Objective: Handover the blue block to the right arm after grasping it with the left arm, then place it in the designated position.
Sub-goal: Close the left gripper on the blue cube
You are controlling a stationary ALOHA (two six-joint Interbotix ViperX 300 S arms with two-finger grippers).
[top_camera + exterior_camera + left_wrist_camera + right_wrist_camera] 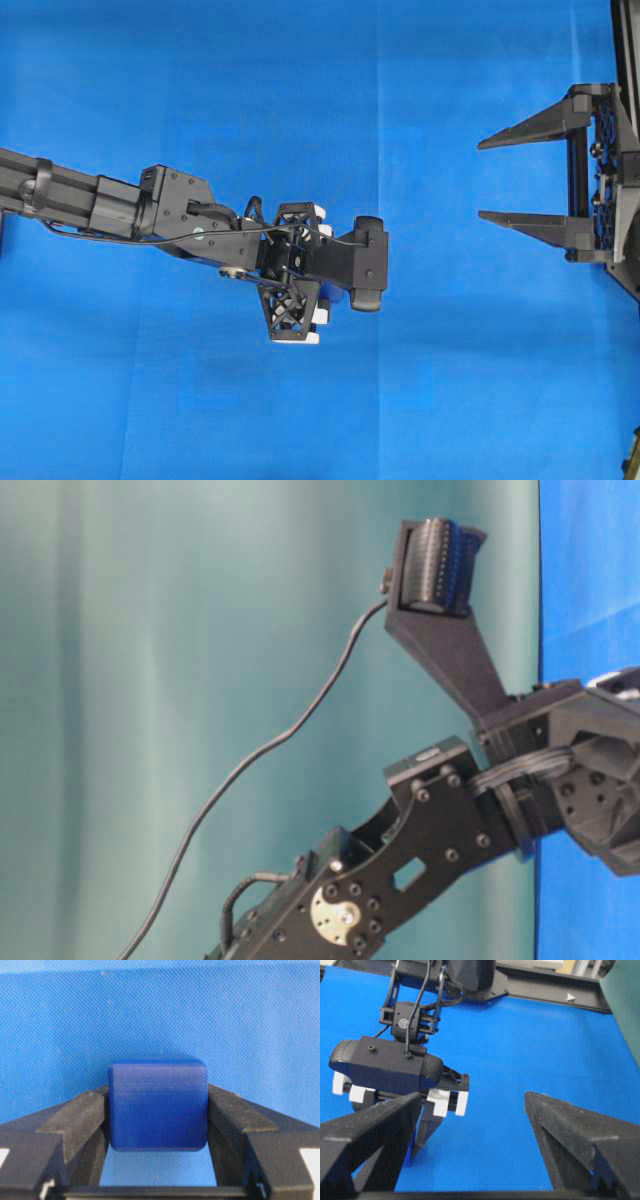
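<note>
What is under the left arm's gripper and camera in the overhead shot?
From overhead, part of the blue block shows as a darker blue patch beside the left gripper's fingers; the gripper and camera hide the rest. The left wrist view shows the blue block clamped between its fingers.

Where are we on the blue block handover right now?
Done: the left gripper has shut on the blue block, a finger pressed against each side. In hand: the block sits low over the blue cloth. Left: the lift, the pass to the right gripper, which waits open and apart, and the placing.
</note>
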